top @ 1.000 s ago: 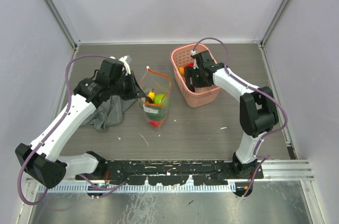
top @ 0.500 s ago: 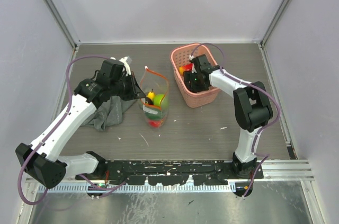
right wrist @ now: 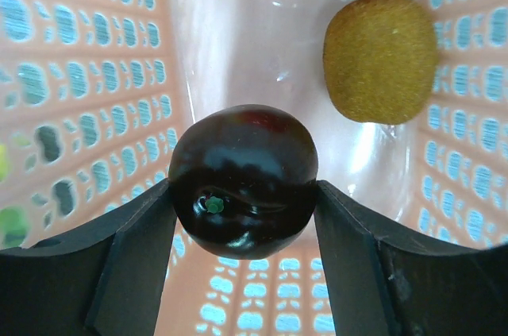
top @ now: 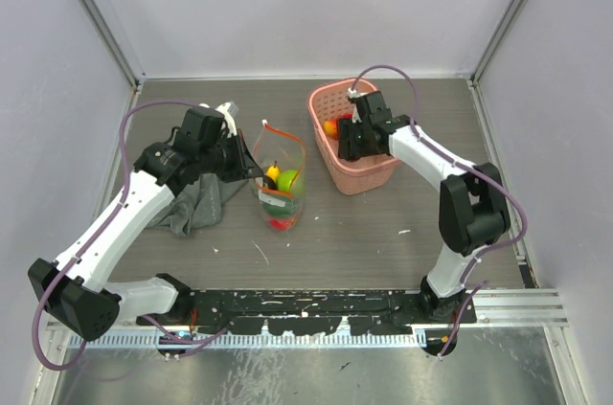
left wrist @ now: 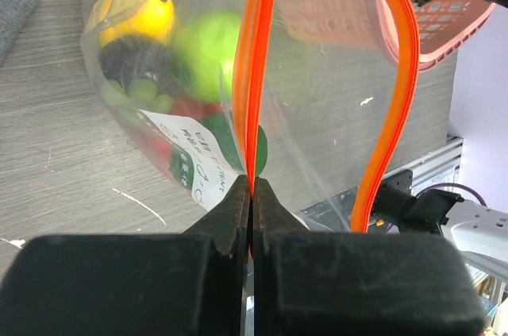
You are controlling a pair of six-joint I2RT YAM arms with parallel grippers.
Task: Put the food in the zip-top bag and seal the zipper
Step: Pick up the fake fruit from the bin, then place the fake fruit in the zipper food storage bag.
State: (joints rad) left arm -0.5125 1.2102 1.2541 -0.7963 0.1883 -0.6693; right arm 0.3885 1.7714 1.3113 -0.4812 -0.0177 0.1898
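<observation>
Grey tabletop [top: 364,233]; my right gripper [right wrist: 242,193], half-hidden in pink plastic basket [top: 372,178], is clamping dark glossy plum [right wrist: 242,165]; left gripper [left wrist: 252,193] is pinching red-orange zipper [left wrist: 255,74] of clear crinkly bag [left wrist: 317,113].

White label [left wrist: 186,155] on zip-top bag [left wrist: 317,106], print unreadable

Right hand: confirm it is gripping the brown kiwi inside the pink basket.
Not right. The right hand grips the dark plum, not the kiwi, which lies loose farther back inside the pink basket. The right wrist view shows the plum clamped between the two fingers.
</observation>
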